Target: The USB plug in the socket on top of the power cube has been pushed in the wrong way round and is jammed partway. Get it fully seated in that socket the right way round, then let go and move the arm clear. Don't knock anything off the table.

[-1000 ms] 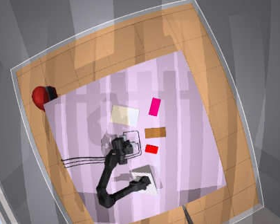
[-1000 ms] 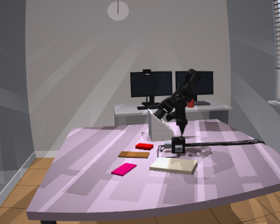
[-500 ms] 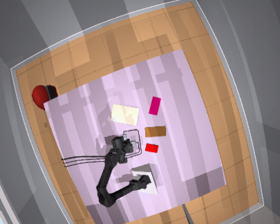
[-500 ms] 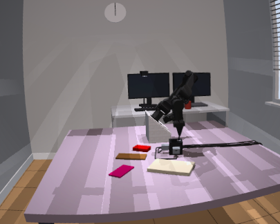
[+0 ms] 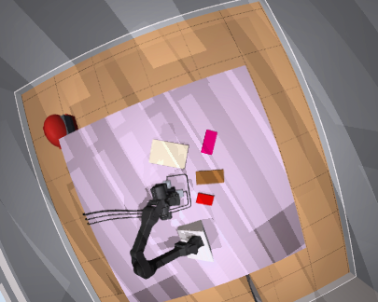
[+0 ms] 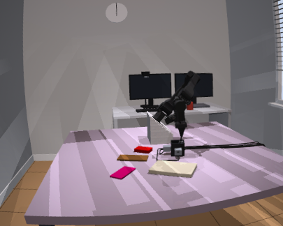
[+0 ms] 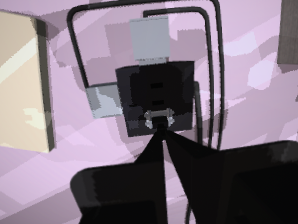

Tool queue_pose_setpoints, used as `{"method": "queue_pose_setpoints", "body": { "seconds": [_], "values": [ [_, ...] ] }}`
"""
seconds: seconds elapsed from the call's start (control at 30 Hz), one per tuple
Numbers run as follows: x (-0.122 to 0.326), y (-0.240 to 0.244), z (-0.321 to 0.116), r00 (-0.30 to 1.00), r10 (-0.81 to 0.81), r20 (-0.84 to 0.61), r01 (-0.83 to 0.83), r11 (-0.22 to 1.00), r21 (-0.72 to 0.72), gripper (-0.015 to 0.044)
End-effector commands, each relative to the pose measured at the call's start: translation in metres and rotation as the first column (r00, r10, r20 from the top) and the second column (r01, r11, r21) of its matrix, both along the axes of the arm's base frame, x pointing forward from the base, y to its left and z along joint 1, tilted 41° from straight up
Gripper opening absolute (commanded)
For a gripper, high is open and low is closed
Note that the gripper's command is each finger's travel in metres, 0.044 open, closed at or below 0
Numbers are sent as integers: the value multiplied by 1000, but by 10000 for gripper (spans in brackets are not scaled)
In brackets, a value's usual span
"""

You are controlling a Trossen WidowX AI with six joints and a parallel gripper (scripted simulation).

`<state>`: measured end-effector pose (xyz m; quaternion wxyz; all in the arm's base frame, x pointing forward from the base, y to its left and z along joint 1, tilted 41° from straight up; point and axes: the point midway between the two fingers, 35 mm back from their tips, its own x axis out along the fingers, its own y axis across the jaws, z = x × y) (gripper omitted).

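Overhead, cube: power cube [image 5: 175, 196] is seen near the table [image 5: 248, 140] centre, beside the red block [image 5: 204, 199].
Exterior, arm: gripper [image 6: 181, 137] is lowered onto the cube top.
Wrist, grasp: fingers are clenched on the USB plug [image 7: 159, 118], seated at the cube's near edge.
Wrist, neighbour: cream slab [image 7: 22, 80] is seen left.

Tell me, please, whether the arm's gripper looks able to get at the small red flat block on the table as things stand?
Probably not right away: the gripper is shut on the USB plug atop the black power cube. The red block lies nearby, with open table between.
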<state>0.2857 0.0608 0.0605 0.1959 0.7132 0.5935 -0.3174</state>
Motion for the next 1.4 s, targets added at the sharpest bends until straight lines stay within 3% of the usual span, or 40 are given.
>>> {"method": "queue_pose_setpoints", "body": {
  "seconds": [0.0,0.63,0.77,1.37],
  "values": [
    [-1,3,-1,1000,6,-3,-6,1000,2,0],
    [-1,3,-1,1000,6,-3,-6,1000,2,0],
    [0,0,0,1000,1,1,-1,1000,0,95],
    [0,0,0,1000,1,1,-1,1000,0,95]
  ]
}}
